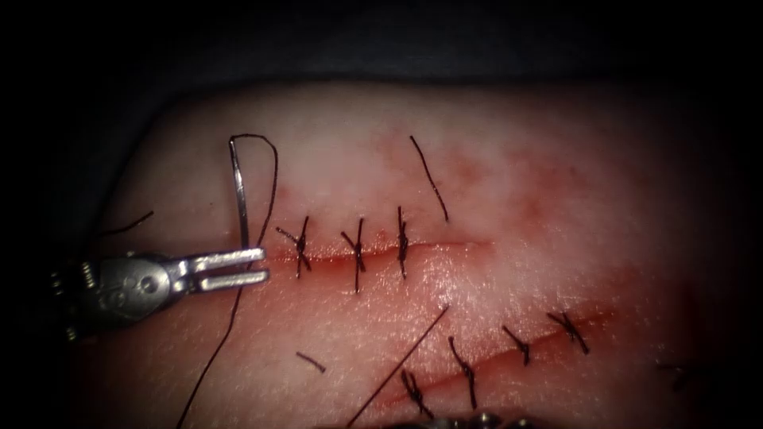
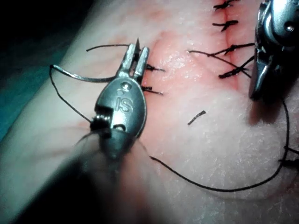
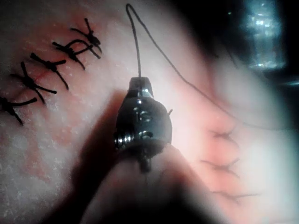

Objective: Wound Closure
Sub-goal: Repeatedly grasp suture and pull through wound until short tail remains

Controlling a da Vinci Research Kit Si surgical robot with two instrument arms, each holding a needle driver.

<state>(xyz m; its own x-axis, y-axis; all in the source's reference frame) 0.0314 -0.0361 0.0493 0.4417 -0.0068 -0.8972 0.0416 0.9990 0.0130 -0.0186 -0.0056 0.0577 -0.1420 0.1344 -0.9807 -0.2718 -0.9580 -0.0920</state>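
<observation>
My left tool (image 1: 256, 267) comes in from the left, its jaws slightly apart at the left end of the upper cut (image 1: 445, 245) in the tissue (image 1: 509, 151). The curved needle (image 1: 238, 191) stands just above it, and its lower end meets the upper jaw; whether the point is in the tissue is hidden. In the left wrist view the needle (image 2: 84, 77) curves away from the left tool (image 2: 138, 55). Black thread (image 1: 269, 191) loops from the needle's top and trails down past the jaws. My right tool (image 3: 139, 83) is shut on the thread (image 3: 135, 42).
Three dark stitches (image 1: 358, 254) cross the upper cut. A second cut (image 1: 509, 353) lower right carries several stitches. Cut ends of thread (image 1: 429, 179) lie loose on the tissue. A straight strand (image 1: 397, 367) runs toward the bottom edge, where a bit of the right tool (image 1: 477, 419) shows.
</observation>
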